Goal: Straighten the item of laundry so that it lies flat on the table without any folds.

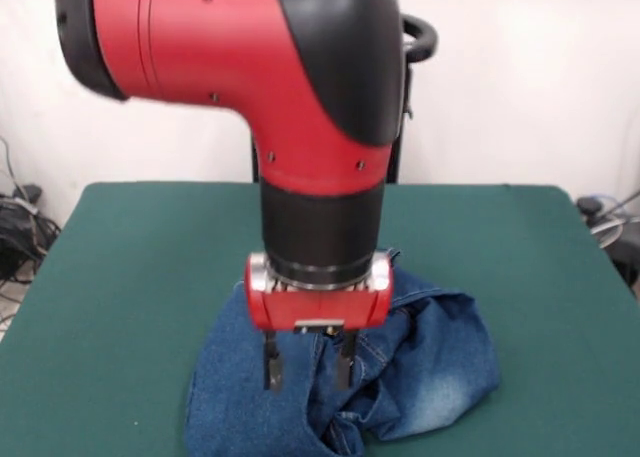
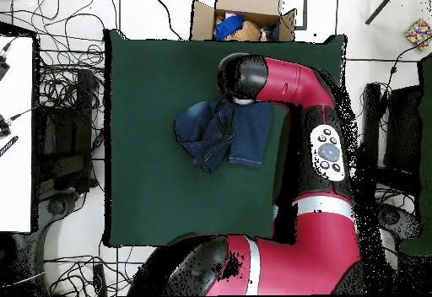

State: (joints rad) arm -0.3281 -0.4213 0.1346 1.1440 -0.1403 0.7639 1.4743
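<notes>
Jeans [image 1: 420, 377] bunched on table [image 1: 130, 277]; gripper [image 1: 308, 362] seemingly open above.

Count on inspection: one pair of jeans [image 1: 400, 377], crumpled, on one green surface [image 1: 130, 277]. One red and black arm [image 1: 320, 147] carrying one hand [image 1: 308, 369] with two fingers [image 1: 271, 362]. One open cardboard box [image 2: 245, 15] beyond the surface at twelve o'clock in the overhead view.
</notes>
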